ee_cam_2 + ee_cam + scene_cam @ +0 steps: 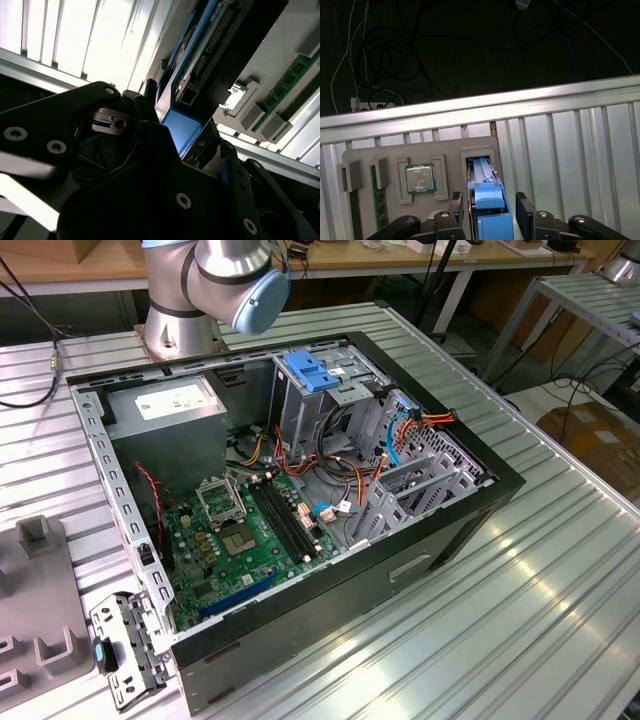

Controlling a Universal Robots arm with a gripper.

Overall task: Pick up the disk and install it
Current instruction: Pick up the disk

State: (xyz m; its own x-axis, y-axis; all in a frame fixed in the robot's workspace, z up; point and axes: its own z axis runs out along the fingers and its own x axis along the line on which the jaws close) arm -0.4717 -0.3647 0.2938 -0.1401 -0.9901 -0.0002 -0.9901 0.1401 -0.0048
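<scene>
Right up close in the first wrist view, the tool sits astride the disk. Whether it has clamped on the disk or merely brackets it, I cannot tell. The disk stands on edge in a slot of a grey tray, its bright blue bracket toward the camera. In the second wrist view that blue bracket shows between the tool's black links. Just beside the disk's slot a processor chip lies flat in its own pocket. Beyond the chip a green memory stick stands in a narrow groove. The tray rests on the ribbed aluminium worktop, near its edge rail. Past the rail is a dark floor strewn with loose cables.

In the exterior view an open computer case lies on its side in the middle of the worktop, its green motherboard exposed. At the case's seven o'clock a small metal bracket plate lies on the worktop just beside it. Inside the case, toward twelve o'clock, a blue latch piece tops the drive cage. A grey power supply box sits at ten o'clock. The base of the arm stands behind the case at about eleven o'clock
</scene>
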